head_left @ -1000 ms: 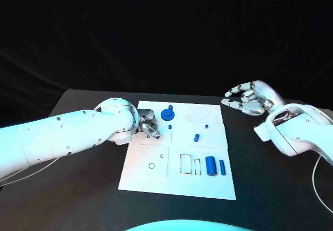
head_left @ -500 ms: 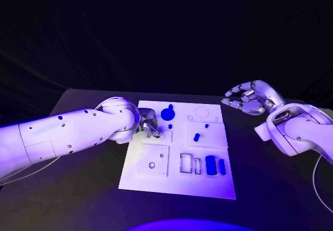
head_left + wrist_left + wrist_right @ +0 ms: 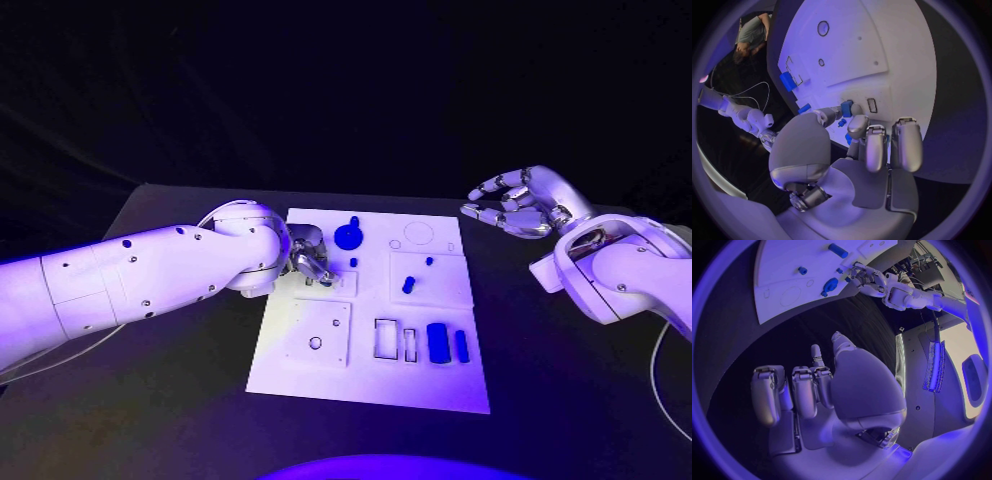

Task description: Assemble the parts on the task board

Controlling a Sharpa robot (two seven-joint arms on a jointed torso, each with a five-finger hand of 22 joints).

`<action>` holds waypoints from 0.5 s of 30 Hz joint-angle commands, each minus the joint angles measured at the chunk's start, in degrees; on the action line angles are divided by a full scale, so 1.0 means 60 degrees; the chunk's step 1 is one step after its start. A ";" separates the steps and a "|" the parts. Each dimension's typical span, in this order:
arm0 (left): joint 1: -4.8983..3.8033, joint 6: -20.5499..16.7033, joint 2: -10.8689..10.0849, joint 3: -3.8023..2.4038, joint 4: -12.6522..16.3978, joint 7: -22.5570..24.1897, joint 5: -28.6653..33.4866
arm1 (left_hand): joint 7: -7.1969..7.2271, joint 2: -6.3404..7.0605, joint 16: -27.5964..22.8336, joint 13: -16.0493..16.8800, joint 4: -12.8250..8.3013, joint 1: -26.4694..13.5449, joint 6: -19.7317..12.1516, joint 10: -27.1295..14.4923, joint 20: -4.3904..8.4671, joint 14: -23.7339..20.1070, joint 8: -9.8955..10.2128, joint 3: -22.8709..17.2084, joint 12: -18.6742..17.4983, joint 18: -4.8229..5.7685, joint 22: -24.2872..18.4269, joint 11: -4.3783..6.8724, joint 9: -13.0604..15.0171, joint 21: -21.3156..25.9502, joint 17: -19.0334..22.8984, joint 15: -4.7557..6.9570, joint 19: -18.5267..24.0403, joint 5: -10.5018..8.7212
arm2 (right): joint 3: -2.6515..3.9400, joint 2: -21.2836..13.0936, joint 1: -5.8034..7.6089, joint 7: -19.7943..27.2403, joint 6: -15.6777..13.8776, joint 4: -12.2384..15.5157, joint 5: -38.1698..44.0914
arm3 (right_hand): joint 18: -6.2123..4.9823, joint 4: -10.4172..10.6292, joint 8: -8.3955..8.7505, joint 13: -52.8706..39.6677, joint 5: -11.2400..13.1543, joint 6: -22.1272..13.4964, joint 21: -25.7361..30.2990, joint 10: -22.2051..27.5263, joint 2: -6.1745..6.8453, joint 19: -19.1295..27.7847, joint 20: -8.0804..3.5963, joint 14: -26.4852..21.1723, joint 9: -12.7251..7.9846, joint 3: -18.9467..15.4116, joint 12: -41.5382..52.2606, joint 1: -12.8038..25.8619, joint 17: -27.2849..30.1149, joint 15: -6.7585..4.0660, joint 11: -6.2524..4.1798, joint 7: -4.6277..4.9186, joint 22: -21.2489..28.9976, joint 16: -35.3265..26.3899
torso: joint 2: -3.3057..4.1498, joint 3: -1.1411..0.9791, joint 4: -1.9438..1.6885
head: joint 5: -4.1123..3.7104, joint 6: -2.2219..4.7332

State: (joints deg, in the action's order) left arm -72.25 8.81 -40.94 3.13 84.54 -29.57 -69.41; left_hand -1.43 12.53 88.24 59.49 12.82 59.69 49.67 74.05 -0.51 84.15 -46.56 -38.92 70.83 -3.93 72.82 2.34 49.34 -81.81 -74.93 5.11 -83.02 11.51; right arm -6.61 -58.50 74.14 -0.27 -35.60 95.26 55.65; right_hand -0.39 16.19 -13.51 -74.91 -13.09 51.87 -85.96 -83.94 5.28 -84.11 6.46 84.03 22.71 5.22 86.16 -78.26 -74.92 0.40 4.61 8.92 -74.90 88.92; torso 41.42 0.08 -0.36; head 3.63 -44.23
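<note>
The white task board (image 3: 310, 365) lies mid-table. My left hand (image 3: 306, 255) hovers low over its left edge, and its thumb and a finger pinch a small blue part (image 3: 846, 107) close to a rectangular slot (image 3: 872, 105). On the board sit a round blue piece (image 3: 348, 237), a small peg (image 3: 353, 262), two short blue pieces (image 3: 408, 285) and two blue blocks (image 3: 437, 342). My right hand (image 3: 519, 205) hangs in the air off the board's far right corner, fingers loosely curved and apart, holding nothing.
Black table (image 3: 173, 400) surrounds the board on all sides. The board's near left part has a small ring hole (image 3: 315, 343) and its near middle has empty rectangular outlines (image 3: 387, 338). A circle outline (image 3: 420, 233) marks the far right of the board.
My left hand has stayed at the board's left edge. The right hand has stayed where it was.
</note>
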 commanded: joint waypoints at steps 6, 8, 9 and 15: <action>0.0042 0.0326 0.0035 0.0033 -0.0004 -0.0050 -0.0017 | -0.0029 -0.0039 0.0070 0.0030 0.0311 -0.0196 0.0028 0.0106 0.0041 0.0875 -0.0002 0.0488 0.0063 0.0091 0.0046 -0.0008 -0.0022 -0.0069 -0.2149 0.0079 -0.0027 -0.0030 | 0.0000 -0.0013 -0.0006 0.0036 0.0049 0.0025 0.0047 | -0.0130 0.0075 -0.0060 -0.1702 -0.0054 -0.0036 0.0052 -0.0260 0.0001 -0.0581 -0.0072 0.0815 0.0015 -0.0012 -0.0041 0.0099 -0.1702 -0.0063 -0.0071 -0.0012 -0.2011 -0.0050 | 0.0006 0.0002 -0.0005 | -0.0004 -0.0015; 0.0042 0.0324 0.0036 0.0033 -0.0009 -0.0050 -0.0017 | -0.0028 -0.0053 0.0072 0.0019 0.0390 -0.0217 0.0034 0.0103 0.0043 0.0876 -0.0005 0.0599 0.0061 0.0091 0.0044 -0.0007 -0.0024 -0.0066 -0.2152 0.0080 -0.0027 -0.0030 | 0.0000 -0.0016 -0.0006 0.0036 0.0046 0.0027 0.0047 | -0.0130 0.0075 -0.0060 -0.1702 -0.0054 -0.0036 0.0052 -0.0260 0.0001 -0.0581 -0.0072 0.0815 0.0015 -0.0012 -0.0041 0.0099 -0.1702 -0.0063 -0.0071 -0.0012 -0.2011 -0.0050 | 0.0008 0.0004 -0.0006 | -0.0007 -0.0011; 0.0042 0.0322 0.0036 0.0033 -0.0012 -0.0050 -0.0017 | -0.0028 -0.0057 0.0068 0.0032 0.0408 -0.0219 0.0035 0.0110 0.0043 0.0874 -0.0006 0.0627 0.0070 0.0089 0.0038 -0.0007 -0.0024 -0.0063 -0.2145 0.0080 -0.0025 -0.0029 | 0.0000 -0.0017 -0.0006 0.0036 0.0045 0.0028 0.0047 | -0.0130 0.0075 -0.0060 -0.1702 -0.0054 -0.0036 0.0052 -0.0260 0.0001 -0.0581 -0.0072 0.0815 0.0015 -0.0012 -0.0041 0.0099 -0.1702 -0.0063 -0.0071 -0.0012 -0.2011 -0.0050 | 0.0007 0.0006 -0.0004 | -0.0006 -0.0005; 0.0042 0.0308 0.0039 0.0033 -0.0033 -0.0051 -0.0017 | -0.0028 -0.0098 0.0075 0.0032 0.0543 -0.0249 0.0042 0.0113 0.0046 0.0876 -0.0007 0.0803 0.0076 0.0091 0.0049 -0.0007 -0.0029 -0.0064 -0.2155 0.0081 -0.0031 -0.0022 | 0.0000 -0.0025 -0.0006 0.0032 0.0040 0.0026 0.0047 | -0.0133 0.0080 -0.0076 -0.1697 -0.0050 -0.0048 0.0063 -0.0256 -0.0001 -0.0576 -0.0074 0.0814 0.0023 -0.0030 -0.0045 0.0161 -0.1697 -0.0064 -0.0073 -0.0014 -0.2005 -0.0053 | 0.0004 0.0003 -0.0006 | -0.0001 -0.0017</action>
State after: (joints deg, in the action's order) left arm -72.22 9.16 -40.87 3.16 84.33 -29.64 -69.53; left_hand -1.32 11.93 88.47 59.62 16.16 58.64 49.77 74.46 -0.51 83.94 -46.74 -34.48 71.07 -3.94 73.03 2.35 49.25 -82.01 -74.92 5.32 -83.03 11.51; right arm -6.61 -58.64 74.14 -0.27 -35.62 95.33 55.65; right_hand -0.39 16.36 -13.73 -74.91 -13.09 51.87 -85.73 -83.94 5.21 -84.11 6.46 84.03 22.77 5.06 86.16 -77.73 -74.91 0.40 4.61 8.92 -74.95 88.92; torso 41.43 0.08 -0.37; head 3.59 -44.32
